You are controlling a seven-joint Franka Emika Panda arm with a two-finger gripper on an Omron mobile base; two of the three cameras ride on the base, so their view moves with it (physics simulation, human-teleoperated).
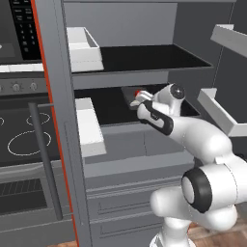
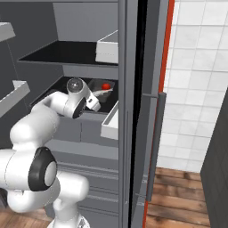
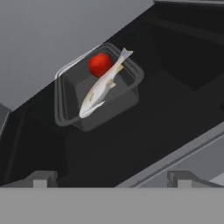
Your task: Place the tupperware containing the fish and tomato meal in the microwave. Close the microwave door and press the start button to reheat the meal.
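Hand view shows the gripper [image 3: 111, 178] with its two tips wide apart at the bottom of the frame, holding and touching nothing. Above them, in the upper left of centre, the tupperware [image 3: 65, 109] sits on a black shelf [image 3: 144, 131], the tomato [image 3: 100, 64] and fish [image 3: 101, 85] inside it, touching each other. Bare black shelf lies between the tips and the tray, and a grey lip [image 3: 183, 153] crosses the lower right.

Left base view has the arm [image 1: 193, 132] reaching into a grey cabinet at centre frame, its hand beside the tray [image 1: 129, 96]. A red-edged door [image 1: 55, 120] stands at the left, white bins [image 1: 84, 48] behind it, a cooktop [image 1: 24, 135] at far left.

Right base view shows tiled wall [image 2: 196, 89] at right.
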